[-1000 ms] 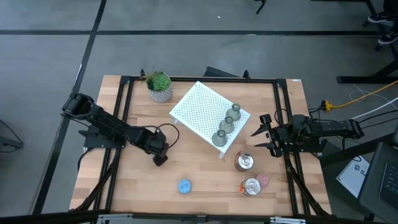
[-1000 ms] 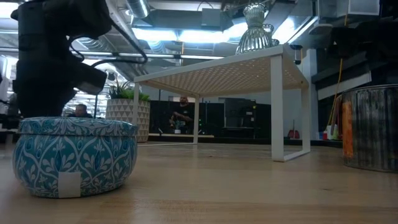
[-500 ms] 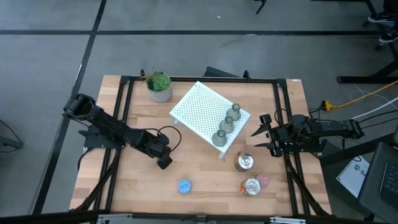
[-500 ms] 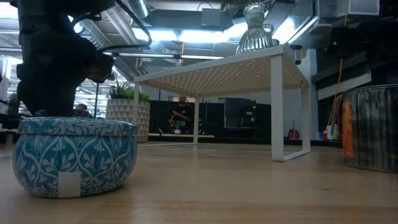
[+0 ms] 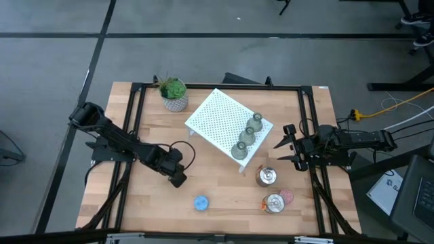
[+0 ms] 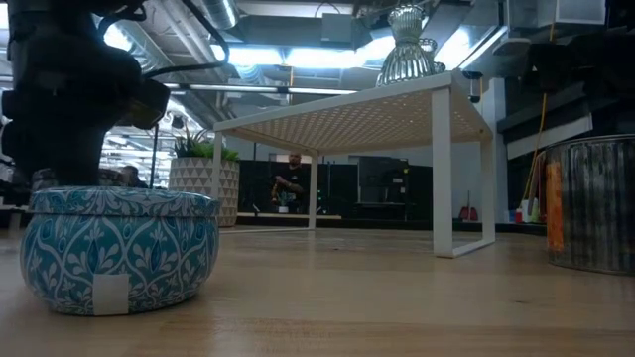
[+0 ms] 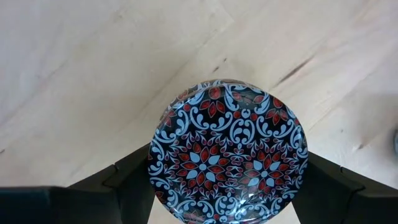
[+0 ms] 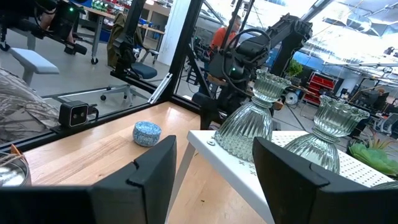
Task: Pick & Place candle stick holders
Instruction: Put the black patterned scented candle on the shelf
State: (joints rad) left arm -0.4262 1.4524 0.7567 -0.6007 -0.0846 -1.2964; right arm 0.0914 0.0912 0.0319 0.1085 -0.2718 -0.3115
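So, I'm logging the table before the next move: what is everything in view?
bell-shaped holders: three, olive-green, in a row on the stand
blue holder: one, blue, table's near side
silver holders: two, shiny, on the table near the stand's right corner
pink holder: one, pink, beside the nearer silver one
dark patterned holder: one, dark blue with red, in the left pincer
stand: one, white perforated, mid-table
potted plant: one, green, far edge
people: at least two, room behind
left pincer: closed on the dark patterned holder
right pincer: open, empty, table's right side
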